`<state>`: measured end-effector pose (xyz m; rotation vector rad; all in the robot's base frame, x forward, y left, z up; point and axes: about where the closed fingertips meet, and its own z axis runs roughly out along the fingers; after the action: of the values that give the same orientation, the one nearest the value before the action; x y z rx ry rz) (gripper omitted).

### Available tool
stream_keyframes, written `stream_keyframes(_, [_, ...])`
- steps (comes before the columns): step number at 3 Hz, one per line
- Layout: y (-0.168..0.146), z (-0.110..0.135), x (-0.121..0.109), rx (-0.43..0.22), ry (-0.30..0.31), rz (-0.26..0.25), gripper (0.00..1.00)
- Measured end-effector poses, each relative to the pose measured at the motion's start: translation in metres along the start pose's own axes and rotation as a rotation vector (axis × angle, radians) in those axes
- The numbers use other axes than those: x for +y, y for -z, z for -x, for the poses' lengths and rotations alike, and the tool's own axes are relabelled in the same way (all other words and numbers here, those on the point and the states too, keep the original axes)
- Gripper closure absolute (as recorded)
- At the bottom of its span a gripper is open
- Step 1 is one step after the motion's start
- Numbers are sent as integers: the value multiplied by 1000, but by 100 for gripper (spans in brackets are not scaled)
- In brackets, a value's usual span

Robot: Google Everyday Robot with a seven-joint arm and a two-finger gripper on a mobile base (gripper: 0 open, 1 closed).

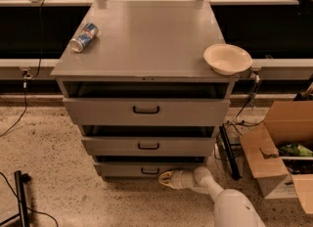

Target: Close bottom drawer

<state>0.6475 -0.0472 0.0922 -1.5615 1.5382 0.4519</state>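
The bottom drawer (122, 169) is the slimmest grey front at the foot of the cabinet, with a small black handle (149, 171). It stands a little proud of the cabinet, with a dark gap above its front. My gripper (165, 178) on the white arm reaches in low from the lower right and sits right at the drawer front, just right of and below the handle. The middle drawer (148, 146) and the top drawer (145, 110) above it also stick out somewhat.
A blue can (84, 37) lies on the cabinet top (146, 35) at the left; a cream bowl (227, 58) sits at its right edge. An open cardboard box (281, 147) stands on the floor to the right, with cables nearby. A black stand (20, 196) is at lower left.
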Motion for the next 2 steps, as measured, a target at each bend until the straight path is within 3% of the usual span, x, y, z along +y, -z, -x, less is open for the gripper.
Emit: stream_keyframes(2, [4, -3, -4, 16, -8, -28, 100])
